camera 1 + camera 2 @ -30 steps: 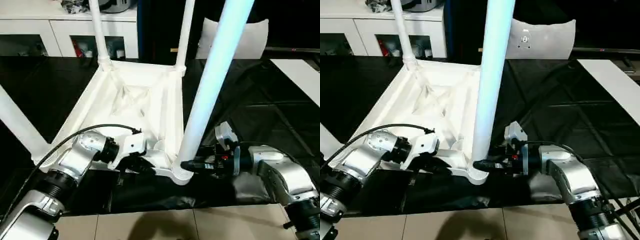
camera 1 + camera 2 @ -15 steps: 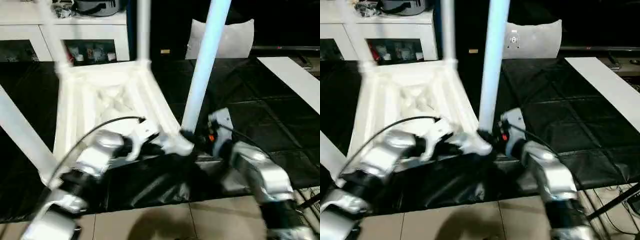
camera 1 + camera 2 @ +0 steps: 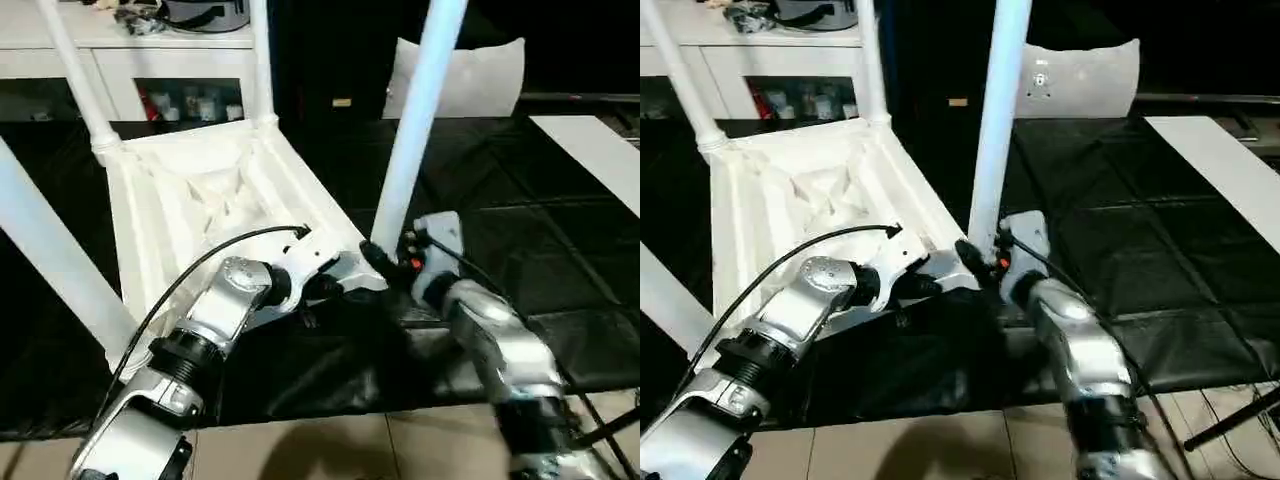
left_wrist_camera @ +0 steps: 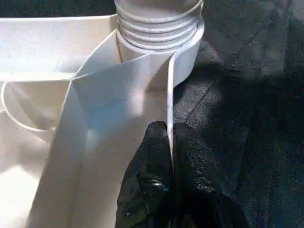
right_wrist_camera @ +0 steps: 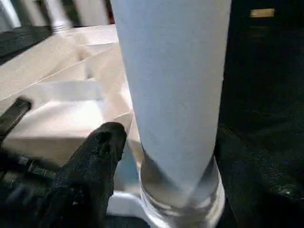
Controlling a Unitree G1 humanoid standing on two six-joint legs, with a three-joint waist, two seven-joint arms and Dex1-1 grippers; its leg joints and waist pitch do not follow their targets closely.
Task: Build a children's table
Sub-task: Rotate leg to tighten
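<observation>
The children's table lies upside down on the black mat, its ribbed top (image 3: 200,190) facing up. Three legs stand in its corner sockets: far left (image 3: 70,75), far right (image 3: 260,60) and near left (image 3: 45,250). The near-right leg (image 3: 415,120) rises from its ringed socket (image 4: 159,28). My left gripper (image 4: 170,137) is shut on the thin rim of the top just beside that socket. My right gripper (image 3: 378,258) stands open around the base of this leg (image 5: 171,85). One of its black fingers (image 5: 97,156) is a little off the tube.
A white cabinet with glass doors (image 3: 150,70) stands behind the table. A white panel (image 3: 475,75) leans at the back right, and a white board (image 3: 590,150) lies on the right. The black mat (image 3: 500,200) ends at a tiled floor (image 3: 330,450) in front.
The view has shifted. The table top has swung so its near-right corner sits farther from me, and both grippers went with it. My right gripper's fingers have spread off the leg's base.
</observation>
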